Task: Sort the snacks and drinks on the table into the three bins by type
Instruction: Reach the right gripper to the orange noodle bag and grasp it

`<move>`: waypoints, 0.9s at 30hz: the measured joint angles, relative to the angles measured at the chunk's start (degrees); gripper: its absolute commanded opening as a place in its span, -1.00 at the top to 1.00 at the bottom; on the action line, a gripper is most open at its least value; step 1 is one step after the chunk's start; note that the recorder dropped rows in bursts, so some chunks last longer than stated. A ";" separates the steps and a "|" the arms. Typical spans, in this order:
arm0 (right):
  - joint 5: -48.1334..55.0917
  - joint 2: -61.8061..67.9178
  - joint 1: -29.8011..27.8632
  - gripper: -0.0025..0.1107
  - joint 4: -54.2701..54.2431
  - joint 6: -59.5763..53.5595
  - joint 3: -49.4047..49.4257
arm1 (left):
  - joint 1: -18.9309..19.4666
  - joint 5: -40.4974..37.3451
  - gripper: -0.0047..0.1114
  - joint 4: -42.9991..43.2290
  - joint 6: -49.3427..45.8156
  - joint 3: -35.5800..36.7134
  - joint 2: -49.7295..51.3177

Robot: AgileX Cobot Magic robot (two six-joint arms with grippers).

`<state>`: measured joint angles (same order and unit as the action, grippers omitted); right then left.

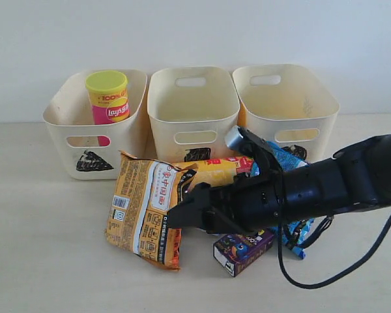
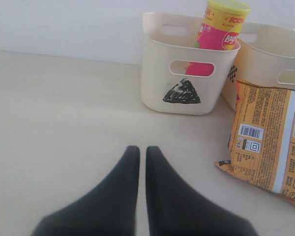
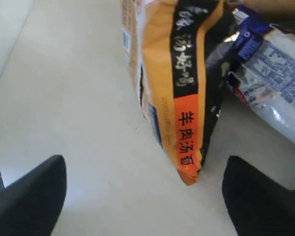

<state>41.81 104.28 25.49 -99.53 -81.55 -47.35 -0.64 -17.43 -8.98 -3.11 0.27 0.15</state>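
Only the pink tube (image 1: 107, 98) is binned, at ten o'clock from the orange bag (image 1: 143, 208); that bag and the purple carton (image 1: 241, 251) wait, with the right gripper (image 1: 182, 212) spread apart and the left gripper (image 2: 138, 157) pressed together.

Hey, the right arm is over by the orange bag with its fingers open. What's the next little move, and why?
Probably ease the right gripper forward a touch, then close on the orange bag. Its fingers stand wide apart with the bag's corner in the gap, neither one touching it, and the bag lies on the table outside the bins.
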 measured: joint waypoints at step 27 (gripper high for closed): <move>-4.53 16.61 5.17 -0.40 -0.12 4.38 -17.14 | 0.00 0.00 0.85 0.00 0.00 0.00 0.00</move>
<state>37.29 120.90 30.66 -99.66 -77.17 -64.48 -0.64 -17.43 -8.98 -3.11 0.27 0.15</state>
